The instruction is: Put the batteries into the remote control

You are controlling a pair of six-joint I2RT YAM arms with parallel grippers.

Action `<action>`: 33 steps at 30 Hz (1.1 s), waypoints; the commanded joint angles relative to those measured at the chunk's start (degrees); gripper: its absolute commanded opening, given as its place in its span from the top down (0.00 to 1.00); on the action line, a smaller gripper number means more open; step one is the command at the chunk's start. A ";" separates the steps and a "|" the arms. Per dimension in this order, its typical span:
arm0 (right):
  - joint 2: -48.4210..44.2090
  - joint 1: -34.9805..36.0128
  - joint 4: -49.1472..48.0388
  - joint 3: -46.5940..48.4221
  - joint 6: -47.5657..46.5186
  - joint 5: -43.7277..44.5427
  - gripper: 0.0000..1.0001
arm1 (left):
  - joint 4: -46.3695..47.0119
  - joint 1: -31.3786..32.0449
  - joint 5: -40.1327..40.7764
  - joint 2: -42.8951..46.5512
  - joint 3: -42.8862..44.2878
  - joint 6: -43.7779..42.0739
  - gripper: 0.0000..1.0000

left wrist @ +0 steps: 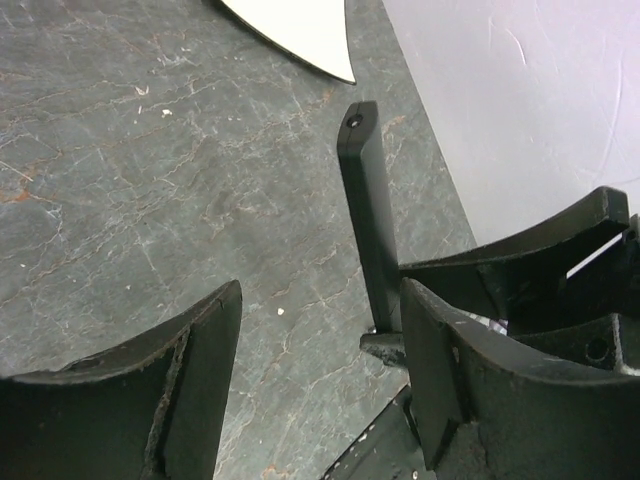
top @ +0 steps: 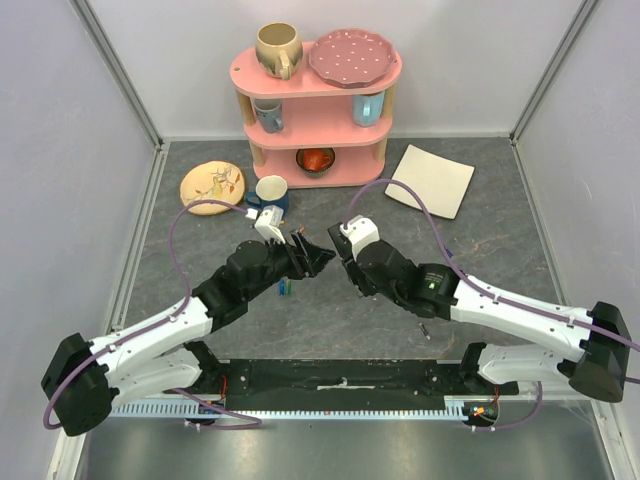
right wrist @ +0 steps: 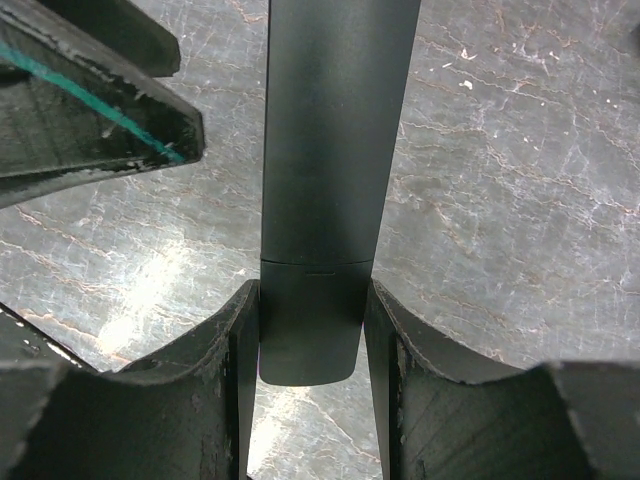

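Black remote control [right wrist: 335, 150] clamped between right gripper [right wrist: 312, 300] jaws; left gripper [left wrist: 320, 300] agape, empty, alongside.

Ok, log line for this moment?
right gripper: shut on slim black remote control | left gripper: open | small blue battery: on grey table

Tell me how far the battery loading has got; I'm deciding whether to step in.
Done: the slim black remote control is held clear of the grey table, clamped in the right gripper. In hand: the left gripper hangs open beside it, holding nothing. Left: the loading itself; a small blue battery lies on the table, and none shows in the remote.
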State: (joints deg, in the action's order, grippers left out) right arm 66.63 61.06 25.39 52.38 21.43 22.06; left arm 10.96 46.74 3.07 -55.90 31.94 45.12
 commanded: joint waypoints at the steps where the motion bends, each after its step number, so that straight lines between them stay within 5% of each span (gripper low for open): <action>1: 0.87 1.60 0.45 3.34 1.51 2.37 0.69 | 7.40 0.72 4.05 -0.35 -1.35 1.89 0.30; 10: 0.69 3.10 -0.34 2.90 2.74 1.14 0.69 | 14.96 1.16 3.00 -2.80 -2.06 3.21 0.33; 33: -0.27 3.89 -0.78 2.38 3.88 1.49 0.68 | 16.64 5.29 4.31 -11.25 2.68 2.95 0.42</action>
State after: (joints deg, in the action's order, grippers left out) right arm 67.55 64.66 25.87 52.80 24.69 22.81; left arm 24.18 51.64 5.58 -66.50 32.53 47.46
